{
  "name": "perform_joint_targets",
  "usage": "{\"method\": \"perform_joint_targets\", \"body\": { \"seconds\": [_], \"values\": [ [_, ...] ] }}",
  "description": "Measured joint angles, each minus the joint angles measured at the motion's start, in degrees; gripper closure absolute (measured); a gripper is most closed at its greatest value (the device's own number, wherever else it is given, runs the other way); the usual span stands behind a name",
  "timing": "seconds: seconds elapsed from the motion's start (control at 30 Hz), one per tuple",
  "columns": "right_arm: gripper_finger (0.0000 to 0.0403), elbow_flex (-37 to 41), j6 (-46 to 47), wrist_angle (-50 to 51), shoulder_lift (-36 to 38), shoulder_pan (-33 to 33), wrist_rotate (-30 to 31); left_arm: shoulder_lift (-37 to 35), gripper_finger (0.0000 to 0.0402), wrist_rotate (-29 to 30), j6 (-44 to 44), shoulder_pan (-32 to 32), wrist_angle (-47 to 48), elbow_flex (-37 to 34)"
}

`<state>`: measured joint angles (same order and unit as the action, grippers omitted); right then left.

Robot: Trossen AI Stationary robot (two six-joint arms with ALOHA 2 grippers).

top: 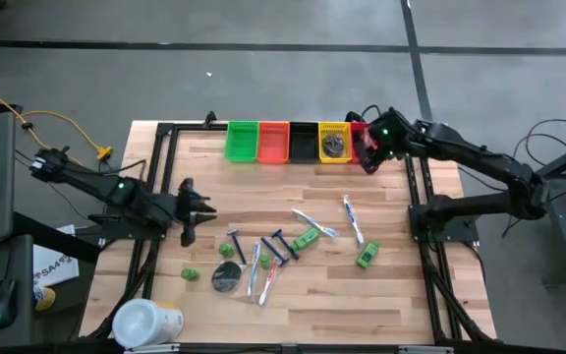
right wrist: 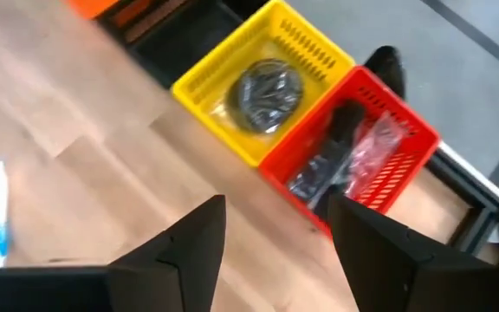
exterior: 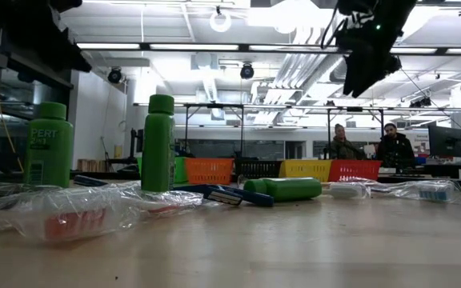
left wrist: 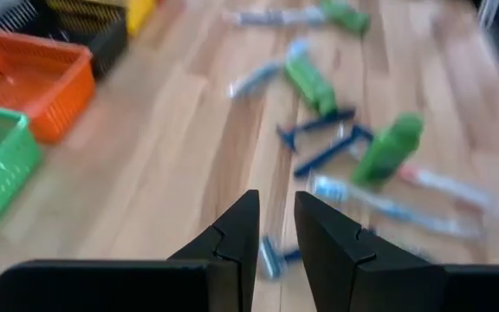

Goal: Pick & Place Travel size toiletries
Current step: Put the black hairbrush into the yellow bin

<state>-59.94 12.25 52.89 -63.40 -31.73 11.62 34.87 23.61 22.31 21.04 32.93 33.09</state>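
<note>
Dark fingers of the right pincer (right wrist: 275,243) stand partly open with nothing between them, hanging over the far right corner of the tabletop (top: 381,285), just above the red bin (right wrist: 366,152). That bin holds a black piece (right wrist: 336,143) in crinkled clear wrap. Touching it is the yellow bin (top: 334,143), with a round dark grey disc (right wrist: 268,91) lying inside. Black (top: 304,142), orange (top: 274,142) and green (top: 243,141) bins carry the row on along the far edge.

The left pincer (left wrist: 275,230) waits at the left side of the tabletop, its fingers only a narrow gap apart and holding nothing, pointing toward the scattered toiletries.

Those toiletries lie loose in the middle: blue razors (top: 275,246) lying close together, a green mini bottle (top: 307,238) on its side just beside them, another green bottle (top: 367,256) farther right, and white-blue toothbrushes (top: 352,218) in clear wrap near it. A second dark grey disc (top: 227,276) rests toward the near edge, close to two small upright green bottles (top: 192,274). A large white tub (top: 145,321) sits at the near left corner.
</note>
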Motion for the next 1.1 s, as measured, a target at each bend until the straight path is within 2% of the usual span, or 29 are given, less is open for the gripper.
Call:
{"method": "perform_joint_targets", "body": {
  "seconds": [0.13,0.23,0.37,0.47,0.6,0.77,0.9,1.1],
  "values": [
    [0.0209,0.0,2.0,0.8,1.0,4.2,0.2,5.8,0.0326,-0.2,0.7,0.8,3.9,3.3],
    [0.0215,0.0,2.9,0.9,1.2,6.9,0.4,9.6,0.0326,1.6,1.0,4.0,4.2,6.2],
    [0.0222,0.0,3.2,1.2,1.2,9.4,0.5,14.2,0.0326,5.6,3.2,10.3,4.9,10.4],
    [0.0225,0.0,3.3,1.6,1.1,10.5,3.5,17.2,0.0326,8.8,7.4,16.2,6.7,12.5],
    [0.0225,0.0,4.7,4.4,1.1,11.2,7.6,21.4,0.0326,13.1,14.9,24.1,8.0,13.2],
    [0.0225,0.0,5.7,6.1,1.1,11.8,7.8,27.7,0.0326,16.0,20.4,31.1,7.6,13.2],
    [0.0225,0.0,6.0,6.2,1.2,12.4,7.8,32.0,0.0326,16.2,21.0,32.4,9.1,15.0],
    [0.0225,0.0,6.0,6.9,1.1,12.4,7.8,38.4,0.0326,15.0,18.6,32.2,15.1,22.5]
  ]
}}
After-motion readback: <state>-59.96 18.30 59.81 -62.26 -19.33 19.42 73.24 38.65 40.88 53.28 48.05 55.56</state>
